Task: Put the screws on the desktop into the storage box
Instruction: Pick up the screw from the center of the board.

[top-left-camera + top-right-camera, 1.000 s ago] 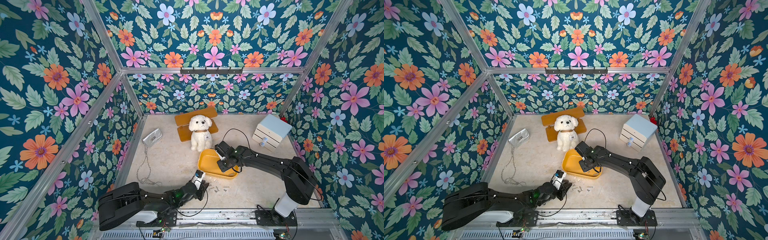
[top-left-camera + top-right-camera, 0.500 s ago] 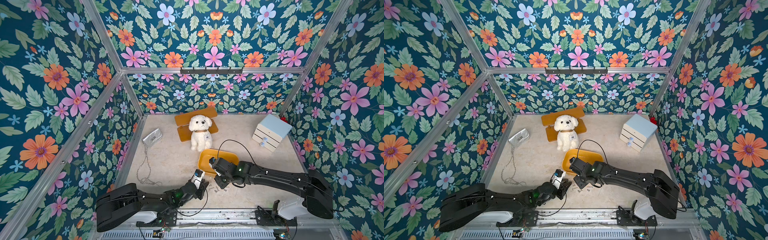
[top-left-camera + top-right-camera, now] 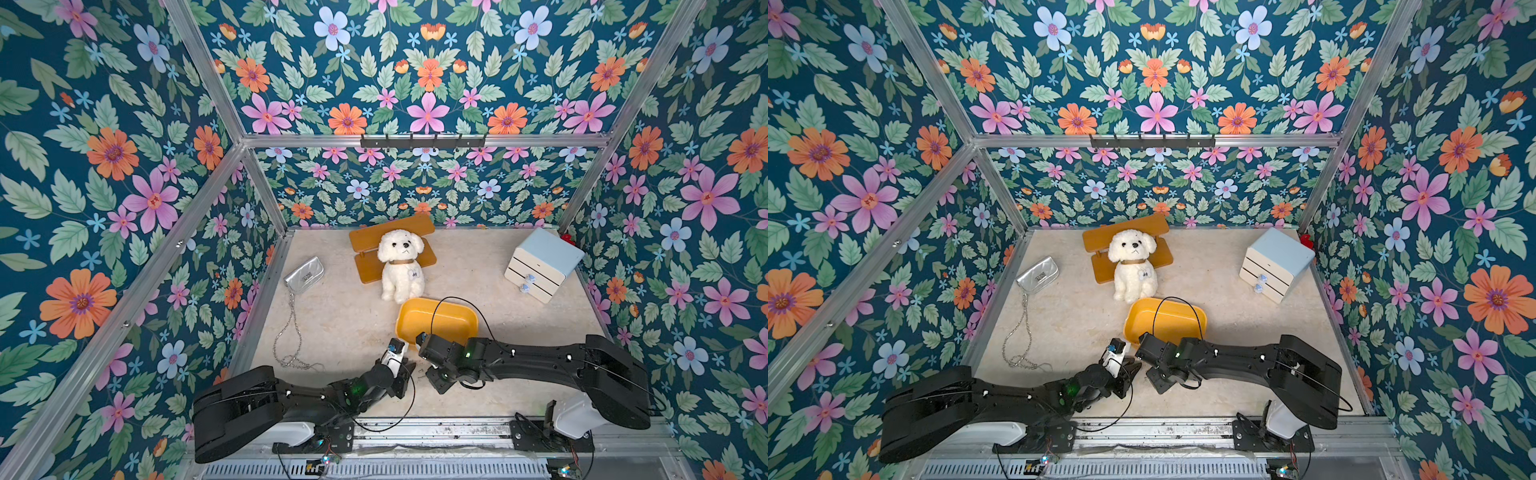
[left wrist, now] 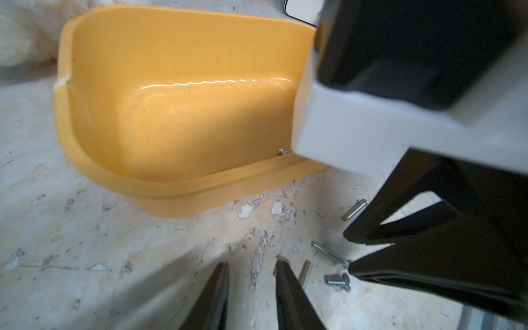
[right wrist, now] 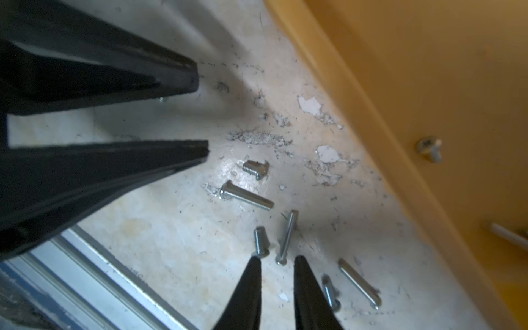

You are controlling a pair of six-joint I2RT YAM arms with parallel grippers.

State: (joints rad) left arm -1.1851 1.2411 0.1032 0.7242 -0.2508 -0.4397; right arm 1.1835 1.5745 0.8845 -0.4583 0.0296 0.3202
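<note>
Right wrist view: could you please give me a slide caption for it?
Right jaws, slightly apart, over loose screws on the desktop beside the box, one screw inside.

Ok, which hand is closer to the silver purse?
Left. The left hand is by the storage box, on the silver purse side; the right hand is just beyond it, farther off.

My top views come in bright and even, sharp, lit from overhead, with only soft shadows at the tabletop's [image 3: 478,266] six o'clock edge. Wrist views are softer: a wavy glare streak on the yellow tub's [image 4: 177,120] floor, its wall smeared — close parts blur.
</note>
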